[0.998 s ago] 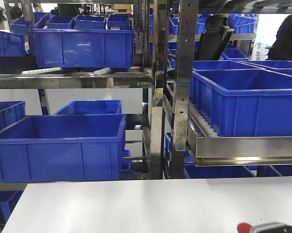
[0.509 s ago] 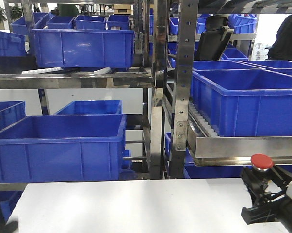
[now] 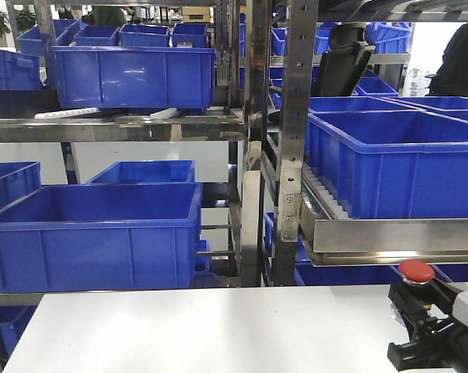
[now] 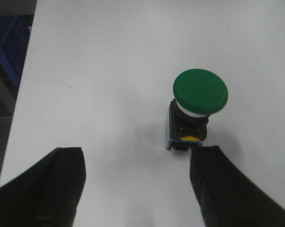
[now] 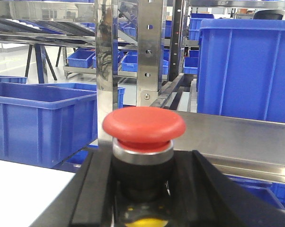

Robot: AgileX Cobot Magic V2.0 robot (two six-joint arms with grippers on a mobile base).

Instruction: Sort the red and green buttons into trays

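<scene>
The red button (image 3: 415, 271) hangs above the white table's right front, its dark body clamped in my right gripper (image 3: 411, 315). In the right wrist view its red mushroom cap (image 5: 143, 124) sticks up above the black fingers (image 5: 97, 189), and my right gripper (image 5: 145, 194) is shut on the body. The green button (image 4: 199, 92) stands upright on the table. It sits just ahead of the right fingertip (image 4: 227, 184) of my left gripper (image 4: 138, 184), which is open and holds nothing. No trays are in view on the table.
Steel racks (image 3: 292, 116) loaded with deep blue crates (image 3: 94, 233) stand right behind the white table (image 3: 218, 326). A steel roller rail (image 3: 389, 237) juts out low at the right, close above the red button. The table's left edge (image 4: 19, 94) lies near my left gripper.
My right gripper rose from the bottom edge of the front view with the red button in it, then dipped slightly.
</scene>
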